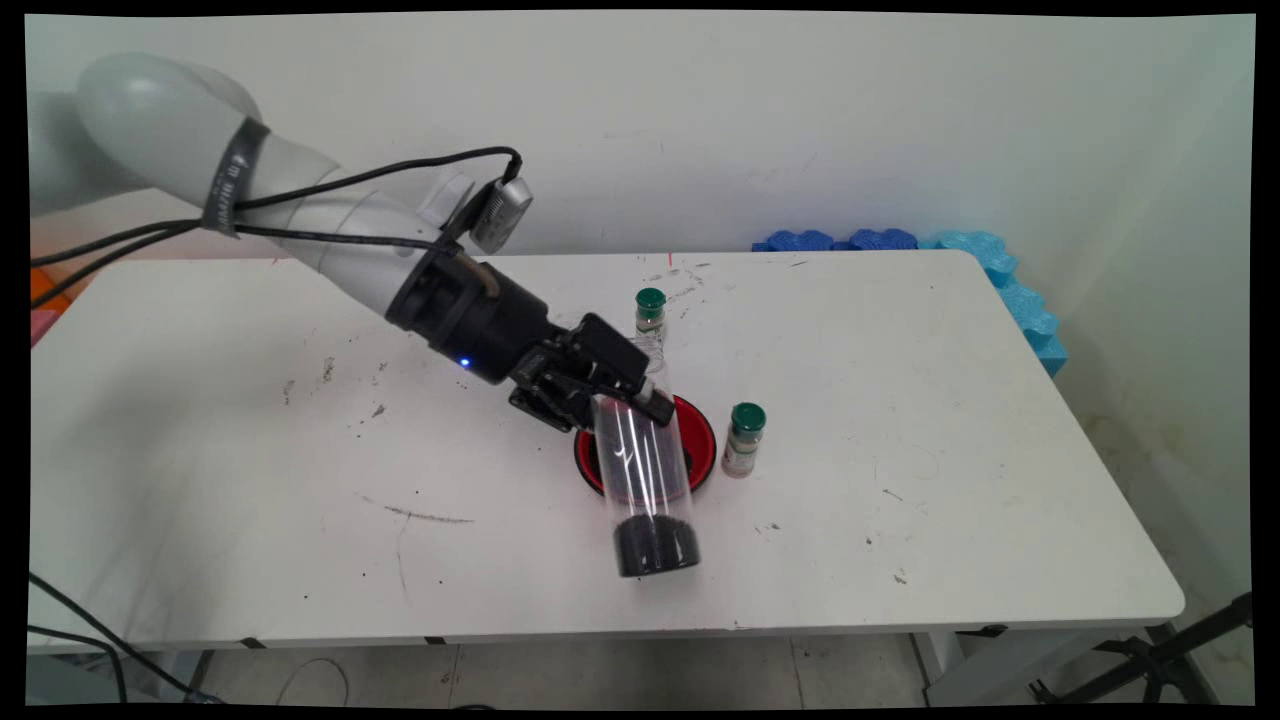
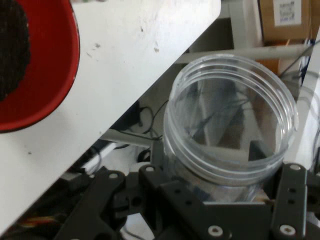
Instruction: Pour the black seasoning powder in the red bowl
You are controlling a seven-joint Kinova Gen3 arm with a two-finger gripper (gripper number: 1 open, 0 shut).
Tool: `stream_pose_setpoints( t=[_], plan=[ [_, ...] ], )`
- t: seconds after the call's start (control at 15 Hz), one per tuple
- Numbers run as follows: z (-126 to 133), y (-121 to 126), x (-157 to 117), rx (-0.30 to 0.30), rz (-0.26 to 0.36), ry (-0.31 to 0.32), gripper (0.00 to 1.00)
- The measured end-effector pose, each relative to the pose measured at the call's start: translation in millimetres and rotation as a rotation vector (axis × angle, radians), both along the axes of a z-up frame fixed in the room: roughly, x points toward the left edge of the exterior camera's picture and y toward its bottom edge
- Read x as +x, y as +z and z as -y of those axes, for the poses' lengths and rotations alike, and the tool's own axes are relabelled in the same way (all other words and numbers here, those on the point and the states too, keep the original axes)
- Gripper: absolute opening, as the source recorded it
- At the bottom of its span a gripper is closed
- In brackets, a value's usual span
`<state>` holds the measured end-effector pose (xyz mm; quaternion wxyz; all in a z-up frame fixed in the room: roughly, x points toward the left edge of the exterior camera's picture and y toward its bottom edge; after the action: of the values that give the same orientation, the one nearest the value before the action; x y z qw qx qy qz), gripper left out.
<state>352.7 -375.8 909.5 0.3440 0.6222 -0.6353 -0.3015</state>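
Currently, main view: the gripper (image 1: 610,392) is clenched on a clear cylindrical jar (image 1: 645,480) near its open end, holding it off the worktop (image 1: 250,480).
Jar attitude: tilted, mouth toward the arm and the wall, closed base toward the worktop's near edge, lower than the mouth.
Jar contents: dark granular material (image 1: 656,547) sits collected at the closed base.
Beneath the jar: a red bowl (image 1: 697,440) on the worktop, partly hidden by the jar body.
Nearby items: one green-capped bottle (image 1: 744,439) stands upright just beside the bowl; a second green-capped bottle (image 1: 650,312) stands behind the gripper, apart from the bowl.
Background: blue foam pieces (image 1: 990,270) lie along the worktop's far edge and corner.

Hand view, gripper: its black linkage wraps the jar (image 2: 230,130) just below the threaded rim; the mouth faces the camera.
Hand view, bowl: the red bowl (image 2: 50,75) shows at upper left with dark material inside.
Handling judgement: a firm grasp and a slow, steady wrist rotation suit a smooth jar holding loose contents; keeping it over the bowl limits spillage.
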Motion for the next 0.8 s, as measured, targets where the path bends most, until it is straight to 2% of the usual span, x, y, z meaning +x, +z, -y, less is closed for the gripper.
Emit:
stream_pose_setpoints(
  t=[0.4,0.8],
  plan=[
    [13,-8,-6,0.203,-0.049,0.142,0.00],
    [18,-13,-6,0.346,-0.080,0.238,0.00]
  ],
)
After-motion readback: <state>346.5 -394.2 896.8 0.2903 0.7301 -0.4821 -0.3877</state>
